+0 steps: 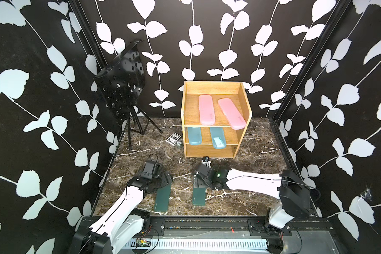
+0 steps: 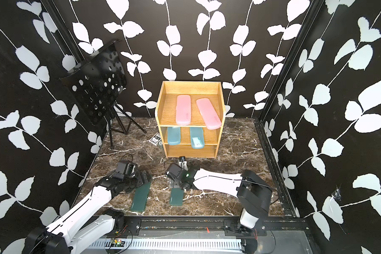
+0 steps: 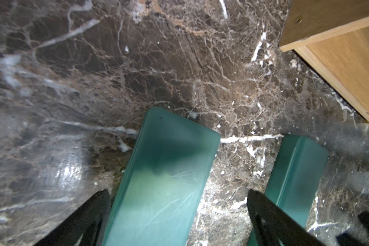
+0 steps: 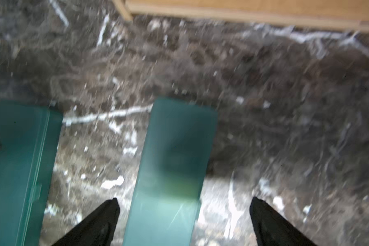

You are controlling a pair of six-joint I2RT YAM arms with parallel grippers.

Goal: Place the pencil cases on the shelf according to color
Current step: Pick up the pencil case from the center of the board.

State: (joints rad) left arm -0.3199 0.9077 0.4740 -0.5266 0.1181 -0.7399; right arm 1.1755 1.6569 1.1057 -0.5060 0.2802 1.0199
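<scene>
The marble bench (image 1: 251,176) carries the wooden shelf (image 1: 216,86) toward its back edge. The pink pencil cases (image 1: 207,110) fill the top tier and the blue pencil cases (image 1: 194,136) the middle, so the bare bottom tier is presumably meant for green. Both dark green pencil cases (image 1: 162,199) lie near the front edge. The left fingers (image 3: 90,215) and right fingers (image 4: 100,221) are spread wide — each pair straddles one case's narrow width, ready to close, gripping nothing.

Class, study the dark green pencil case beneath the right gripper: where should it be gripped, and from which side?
Take that green case across its narrow width, on the two long edges, coming straight down from above. It lies flat on the table, and the right gripper has open jaws spanning that width.
</scene>
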